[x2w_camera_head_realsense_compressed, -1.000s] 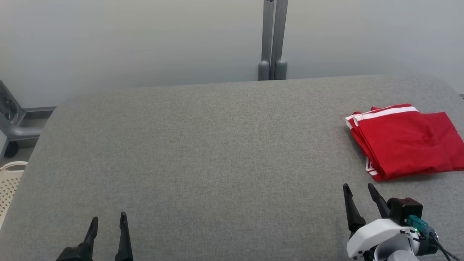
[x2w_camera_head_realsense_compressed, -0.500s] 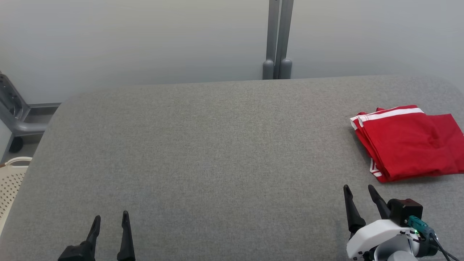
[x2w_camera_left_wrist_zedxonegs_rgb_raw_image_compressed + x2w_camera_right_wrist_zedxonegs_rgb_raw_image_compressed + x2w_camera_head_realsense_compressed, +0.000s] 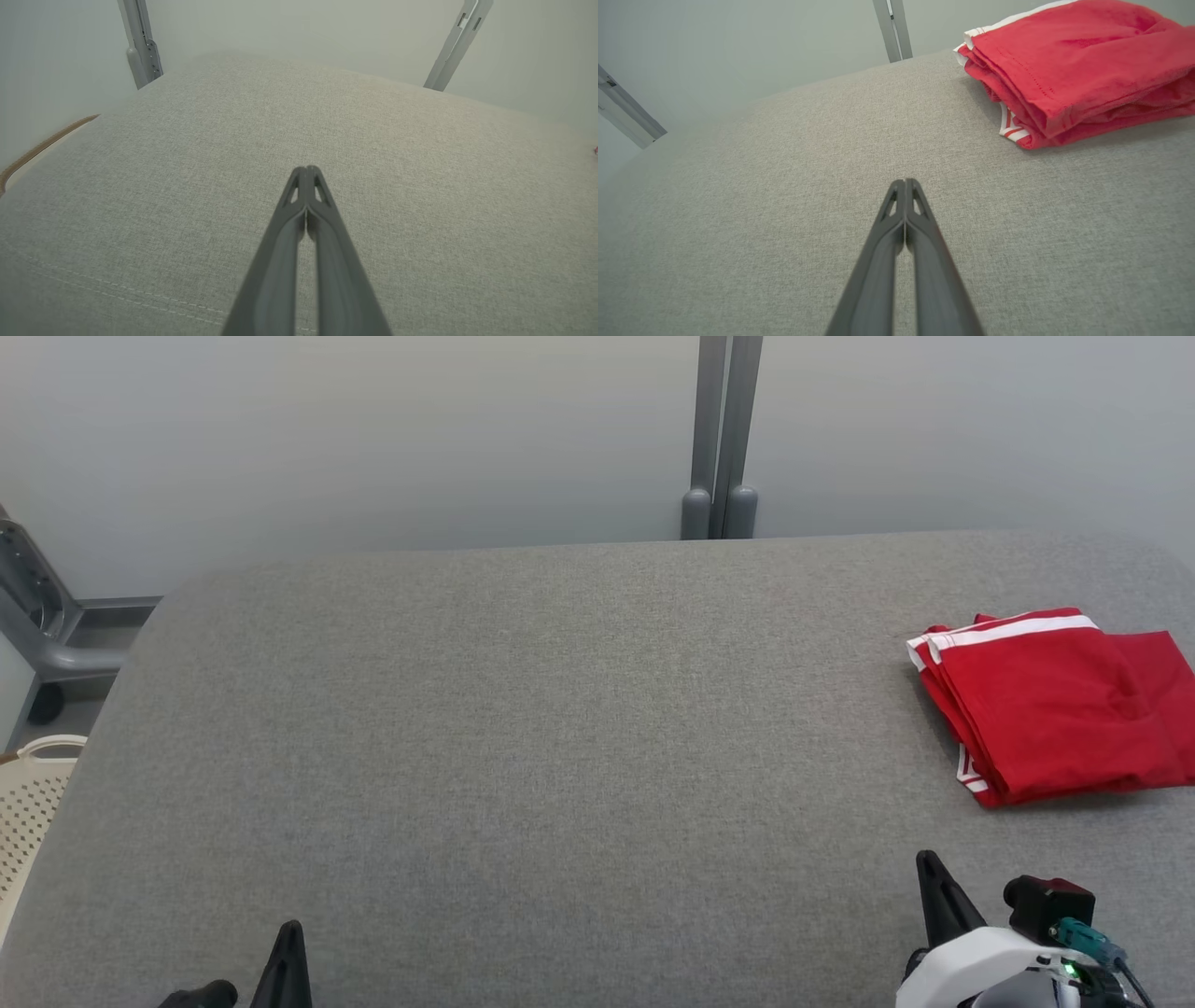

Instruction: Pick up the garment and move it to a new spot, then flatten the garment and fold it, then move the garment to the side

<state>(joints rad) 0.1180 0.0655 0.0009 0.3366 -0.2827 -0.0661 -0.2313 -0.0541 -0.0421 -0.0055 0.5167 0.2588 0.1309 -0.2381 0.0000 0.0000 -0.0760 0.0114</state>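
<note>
Head view: folded red garment (image 3: 1055,709) on table (image 3: 560,709), R side

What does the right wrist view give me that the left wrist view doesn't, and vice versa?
Right wrist view: the folded red garment, beyond and right of the shut right claw. Left wrist view: the shut left claw and a tan strip at the view's left; a red speck at its right border is too small to identify. Shared: the grey table and grey posts.
</note>
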